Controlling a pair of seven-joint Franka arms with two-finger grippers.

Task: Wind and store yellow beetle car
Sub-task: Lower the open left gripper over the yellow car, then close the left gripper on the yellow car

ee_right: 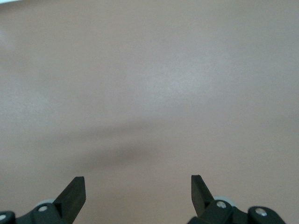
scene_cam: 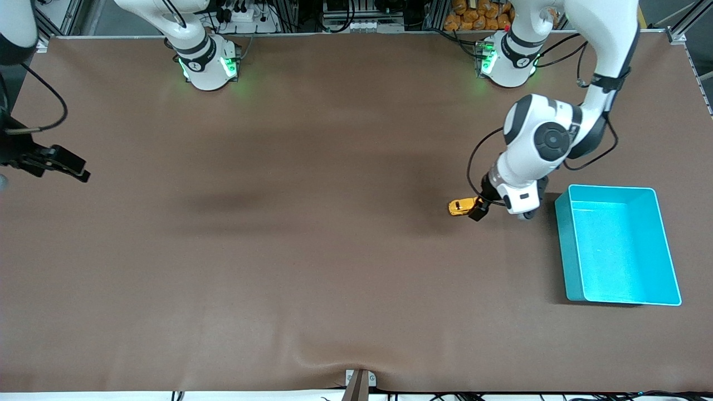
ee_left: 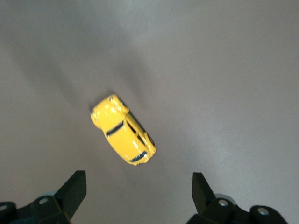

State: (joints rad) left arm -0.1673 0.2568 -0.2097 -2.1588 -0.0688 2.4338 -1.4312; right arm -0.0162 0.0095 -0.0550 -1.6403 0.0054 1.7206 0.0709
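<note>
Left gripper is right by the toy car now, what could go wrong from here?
1. The left gripper is open, but the yellow car lies askew to the fingers and not between them; closing might pinch a corner and flick it away.
2. On its wheels on the table, a nudge could roll it.
3. The bin sits close beside the arm.

A brown mat (scene_cam: 289, 234) covers the whole table, smooth except for a slight bulge at its edge nearest the front camera, where a small metal bracket (scene_cam: 360, 383) sits. Along the edge by the bases run aluminium frame rails (scene_cam: 356, 14), dark cables and a heap of orange items (scene_cam: 479, 15). Soft shadows cross the mat.
</note>
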